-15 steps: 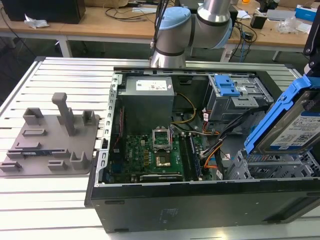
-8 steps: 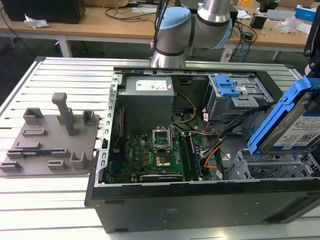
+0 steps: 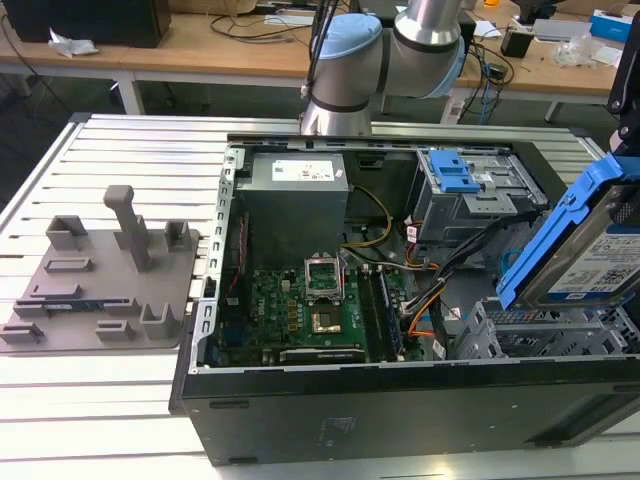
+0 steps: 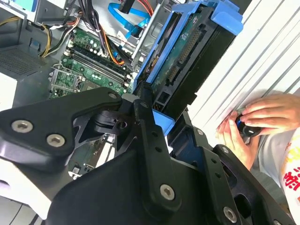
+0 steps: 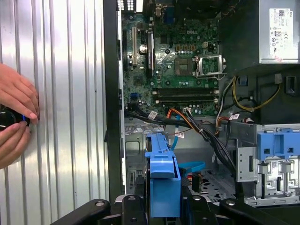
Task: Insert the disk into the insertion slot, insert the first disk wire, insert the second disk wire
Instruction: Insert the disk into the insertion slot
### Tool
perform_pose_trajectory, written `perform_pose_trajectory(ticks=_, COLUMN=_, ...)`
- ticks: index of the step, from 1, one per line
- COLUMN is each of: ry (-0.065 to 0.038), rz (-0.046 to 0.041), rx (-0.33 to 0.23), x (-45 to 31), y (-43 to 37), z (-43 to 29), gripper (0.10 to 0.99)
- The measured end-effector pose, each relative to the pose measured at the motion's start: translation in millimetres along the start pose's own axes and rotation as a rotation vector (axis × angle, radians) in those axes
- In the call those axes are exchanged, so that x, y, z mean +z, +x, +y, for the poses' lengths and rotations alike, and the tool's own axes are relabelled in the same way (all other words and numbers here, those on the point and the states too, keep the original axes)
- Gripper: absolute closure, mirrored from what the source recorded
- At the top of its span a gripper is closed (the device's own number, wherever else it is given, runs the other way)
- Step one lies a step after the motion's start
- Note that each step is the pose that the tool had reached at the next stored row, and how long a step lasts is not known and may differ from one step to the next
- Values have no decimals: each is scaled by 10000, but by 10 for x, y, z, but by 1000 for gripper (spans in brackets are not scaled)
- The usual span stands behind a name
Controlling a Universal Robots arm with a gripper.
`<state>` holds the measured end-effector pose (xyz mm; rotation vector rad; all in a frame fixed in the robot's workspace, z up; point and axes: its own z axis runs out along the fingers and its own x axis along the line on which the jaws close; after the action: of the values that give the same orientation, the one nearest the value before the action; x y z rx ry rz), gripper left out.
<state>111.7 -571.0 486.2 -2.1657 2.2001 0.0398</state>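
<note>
The disk (image 3: pixel 588 258), a silver drive with a white label in a blue caddy (image 3: pixel 556 232), hangs tilted over the computer case's corner at the exterior view's right. My gripper (image 4: pixel 164 111) is shut on it, its black fingers (image 4: pixel 146 123) clamping the caddy's end. In the first wrist view the caddy's blue edge (image 5: pixel 163 180) stands upright between the gripper (image 5: pixel 164 202) parts. Just below the disk lies the insertion slot (image 3: pixel 535 342), a low grey perforated cage (image 5: pixel 134 157); the disk is above it, apart from it.
A larger grey cage with a blue latch (image 3: pixel 462 185) stands behind the slot. Orange, black and blue cables (image 5: pixel 187 124) run across the case floor beside the motherboard (image 3: pixel 310 305). A person's hands (image 5: pixel 14 117) hold a small black object on the slatted table. A grey fixture plate (image 3: pixel 100 280) lies at the exterior view's left.
</note>
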Motion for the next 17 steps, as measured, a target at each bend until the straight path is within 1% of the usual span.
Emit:
perform_pose_trajectory(ticks=4, ry=0, rz=-1, rx=0, x=5, y=-25, z=-1, gripper=722)
perform_pose_trajectory(ticks=9, ry=0, rz=-1, rx=1, x=18, y=-72, z=-22, gripper=722)
perform_pose_trajectory(ticks=12, ry=0, rz=15, rx=-1, x=35, y=-148, z=-27, gripper=722)
perform_pose_trajectory(ticks=13, ry=-1, rz=25, rx=-1, x=44, y=-161, z=-27, gripper=722)
perform_pose_trajectory(ticks=17, ry=-13, rz=48, rx=-4, x=67, y=-165, z=-34, gripper=722)
